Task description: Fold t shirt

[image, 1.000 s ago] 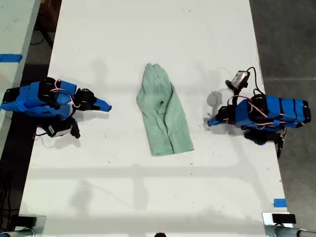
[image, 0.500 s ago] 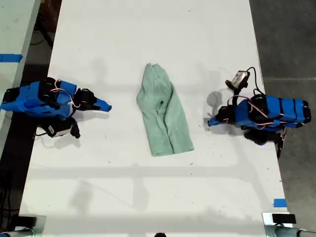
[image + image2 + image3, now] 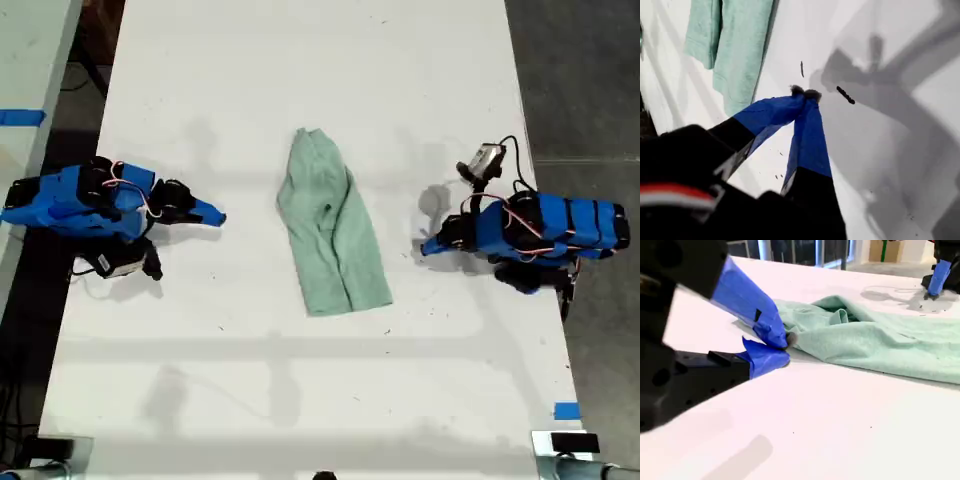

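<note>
The wrinkled pale mint-green fabric t shirt (image 3: 331,229) lies mid-table between both closed, empty blue grippers (image 3: 805,93) (image 3: 785,347), and a shallow pinch could drag it into a bunch.

The t shirt (image 3: 331,227) is soft cloth, a pale mint knit with a matt, faintly fuzzy surface that creases into loose folds; in the second wrist view (image 3: 875,342) its weave looks fine and slightly heathered. The table (image 3: 300,400) under it is a smooth white board, matt to faintly satin, flecked with small dark specks and scuffs. My first gripper (image 3: 804,93) has fingers wrapped in blue tape with a dull sheen over black plastic. My second gripper (image 3: 785,349) shows the same blue tape, creased at the tips, on matt black plastic.
</note>
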Controlling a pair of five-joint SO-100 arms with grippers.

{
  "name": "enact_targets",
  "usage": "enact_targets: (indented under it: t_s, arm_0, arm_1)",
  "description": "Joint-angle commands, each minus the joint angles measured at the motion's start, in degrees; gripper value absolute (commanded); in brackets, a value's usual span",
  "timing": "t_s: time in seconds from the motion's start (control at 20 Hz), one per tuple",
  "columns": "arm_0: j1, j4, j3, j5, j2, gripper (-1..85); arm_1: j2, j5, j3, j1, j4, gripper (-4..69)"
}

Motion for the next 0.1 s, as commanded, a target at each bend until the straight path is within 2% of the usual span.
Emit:
enact_targets:
  t_s: [0.0, 0.05]
  arm_0:
    - [-0.7, 0.35, 0.44, -1.32, 0.44, -0.1]
    - [-0.7, 0.35, 0.44, -1.32, 0.44, -0.1]
  arm_1:
    - [0.88, 0.26, 3.08, 0.09, 0.09, -2.0]
    - [0.88, 0.26, 3.08, 0.09, 0.09, -2.0]
